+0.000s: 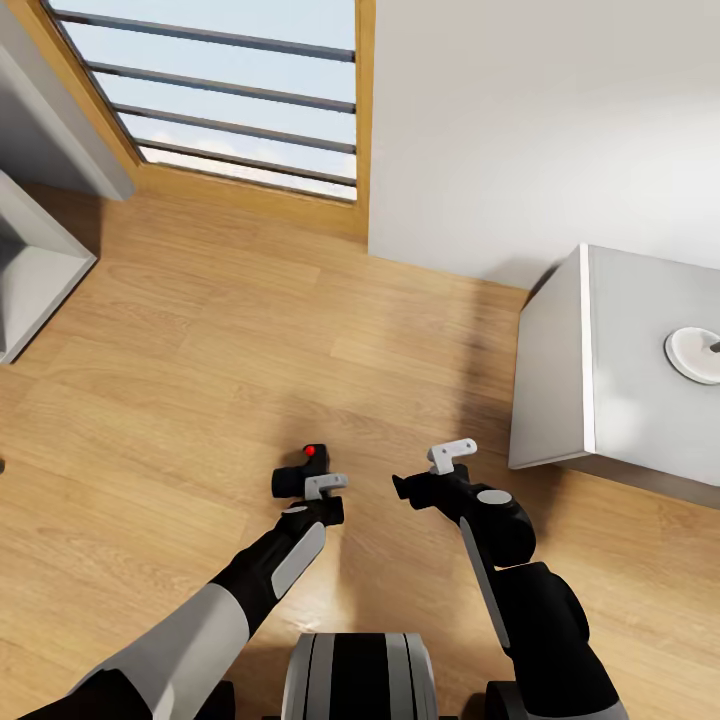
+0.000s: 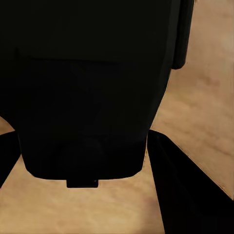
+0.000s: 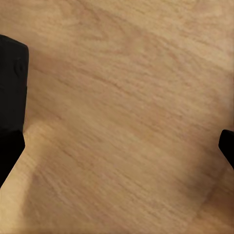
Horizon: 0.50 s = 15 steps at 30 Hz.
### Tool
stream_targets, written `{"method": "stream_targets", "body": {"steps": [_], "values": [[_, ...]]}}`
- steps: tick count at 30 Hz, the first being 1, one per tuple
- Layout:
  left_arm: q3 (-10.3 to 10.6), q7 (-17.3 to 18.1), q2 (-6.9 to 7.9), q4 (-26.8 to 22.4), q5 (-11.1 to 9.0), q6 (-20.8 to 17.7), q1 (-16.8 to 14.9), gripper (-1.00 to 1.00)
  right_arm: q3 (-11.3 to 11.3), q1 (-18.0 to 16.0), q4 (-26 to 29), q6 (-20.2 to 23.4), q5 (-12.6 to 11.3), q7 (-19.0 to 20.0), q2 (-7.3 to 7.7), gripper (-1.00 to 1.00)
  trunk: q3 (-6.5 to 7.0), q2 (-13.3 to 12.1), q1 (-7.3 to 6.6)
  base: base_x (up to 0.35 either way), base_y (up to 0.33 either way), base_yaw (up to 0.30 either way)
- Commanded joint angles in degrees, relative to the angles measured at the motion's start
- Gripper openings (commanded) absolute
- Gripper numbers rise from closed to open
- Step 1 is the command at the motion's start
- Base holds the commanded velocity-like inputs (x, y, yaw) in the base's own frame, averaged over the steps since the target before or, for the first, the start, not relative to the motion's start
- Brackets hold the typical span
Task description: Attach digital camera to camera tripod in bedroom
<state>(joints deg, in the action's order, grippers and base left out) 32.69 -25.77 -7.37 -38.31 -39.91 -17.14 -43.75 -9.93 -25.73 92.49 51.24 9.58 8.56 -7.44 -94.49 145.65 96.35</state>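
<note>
Left wrist view: digital camera [image 2: 87, 92] clamped between the jaws.

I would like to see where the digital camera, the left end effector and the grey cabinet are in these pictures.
digital camera [image 1: 303, 470]: head view, on its black body under the red button.
left end effector [image 1: 312, 478]: head view, between its fingertips, at the camera.
grey cabinet [image 1: 625, 350]: head view, on its top.

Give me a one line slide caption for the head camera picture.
Left gripper carries the digital camera over the wooden floor; right gripper open, grey cabinet nearby.
</note>
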Motion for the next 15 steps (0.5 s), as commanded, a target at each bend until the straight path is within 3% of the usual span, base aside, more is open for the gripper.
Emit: {"method": "stream_targets", "body": {"steps": [1,2,15], "values": [[0.3,-0.5,0.02,-0.3,-0.2,-0.3,0.0,-1.0,0.0,0.0,0.1,0.3,0.6,0.5,-0.02,1.0,-0.03,0.0,-0.01,0.0,0.0,0.0],[0.6,-1.1,-0.09,-2.9,-0.1,-0.9,0.5,-1.0,-0.2,0.0,0.1,0.3,0.6,0.5,-0.03,1.0,0.19,0.0,-0.03,0.0,0.0,0.0],[0.7,-3.4,0.21,-7.2,-0.1,-2.1,2.1,-1.0,-0.2,0.0,0.1,0.4,0.6,0.5,-0.03,1.0,3.07,-0.2,-0.37,0.0,0.0,0.0]]}}
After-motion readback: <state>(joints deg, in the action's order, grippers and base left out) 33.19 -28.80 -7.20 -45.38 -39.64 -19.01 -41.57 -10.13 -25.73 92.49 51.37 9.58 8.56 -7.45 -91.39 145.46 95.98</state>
